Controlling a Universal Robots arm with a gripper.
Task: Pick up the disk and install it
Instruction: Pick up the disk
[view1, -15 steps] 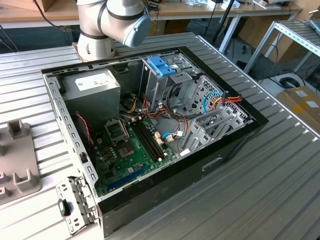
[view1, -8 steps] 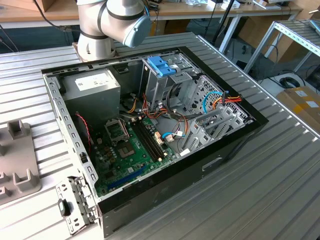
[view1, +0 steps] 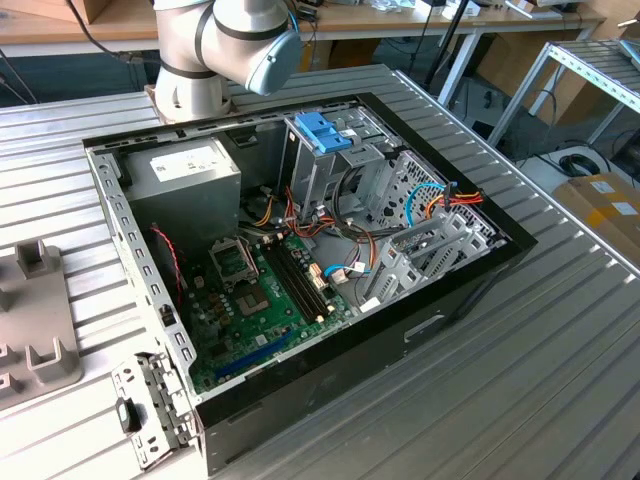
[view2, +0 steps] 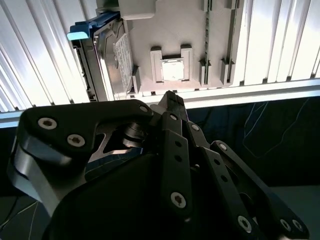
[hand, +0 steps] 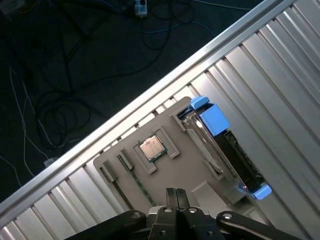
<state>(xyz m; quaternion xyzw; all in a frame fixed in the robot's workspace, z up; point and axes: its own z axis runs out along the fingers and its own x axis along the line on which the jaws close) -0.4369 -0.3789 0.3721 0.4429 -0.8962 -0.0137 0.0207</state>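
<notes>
The disk (hand: 223, 150) is a silver hard drive with a white label, edged by a blue carrier frame (hand: 210, 117). It stands on its edge in a slot of a grey holder plate (hand: 185, 155) on the ribbed metal table. In the second wrist view the disk (view2: 114, 60) sits at one end of the same plate (view2: 170, 25). My gripper (hand: 177, 192) hangs above the plate near its middle, off to the side of the disk and apart from it. Its black fingers are shut with nothing between them, and the gripper (view2: 170, 96) also appears in the second wrist view.
A processor chip (hand: 150, 148) lies in a pocket of the plate. The table's edge (hand: 150, 102) runs close by, with dark floor and cables beyond. In the exterior view an open computer case (view1: 470, 290) holds a drive cage with a blue handle (view1: 325, 130) and a grey power supply (view1: 195, 170).
</notes>
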